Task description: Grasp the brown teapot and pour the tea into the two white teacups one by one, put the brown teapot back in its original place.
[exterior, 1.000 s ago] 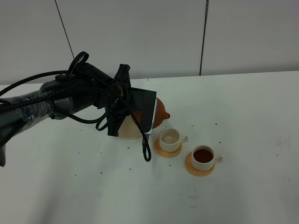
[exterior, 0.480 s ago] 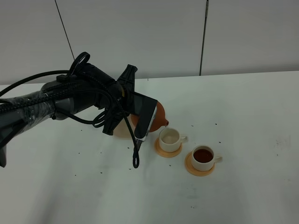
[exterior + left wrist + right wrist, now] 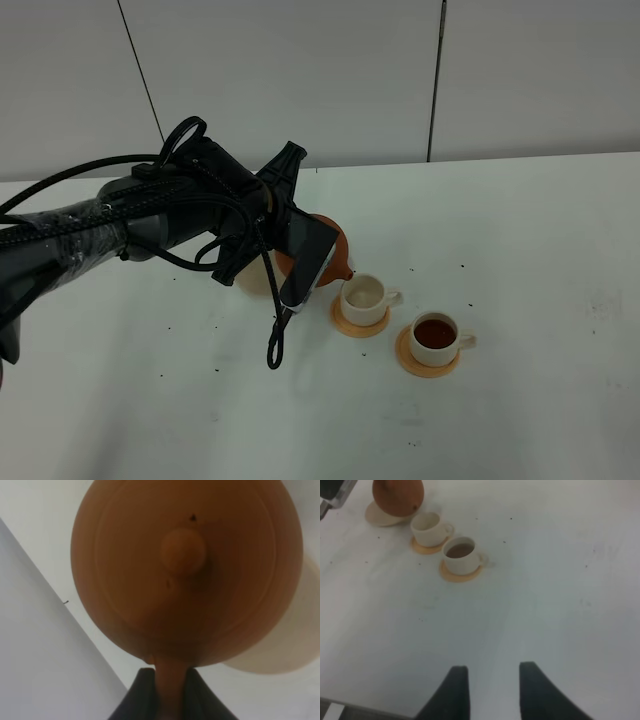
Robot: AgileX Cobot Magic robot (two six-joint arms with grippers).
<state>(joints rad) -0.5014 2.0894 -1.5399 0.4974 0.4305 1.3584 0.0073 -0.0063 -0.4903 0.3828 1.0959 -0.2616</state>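
Brown teapot (image 3: 336, 246): held above cream saucer (image 3: 252, 281), spout twd empty white cup (image 3: 365, 295). L tool (image 3: 170, 682) pinching its handle. L arm (image 3: 120, 225) + wrist cam (image 3: 305, 258) blocking most of pot in high view; cable loop (image 3: 274, 345) dangling in front. 2nd cup (image 3: 434, 335) w/ tea; both on orange coasters (image 3: 346, 323). R tool (image 3: 492, 680) spread, well apart over desk (image 3: 545, 605).
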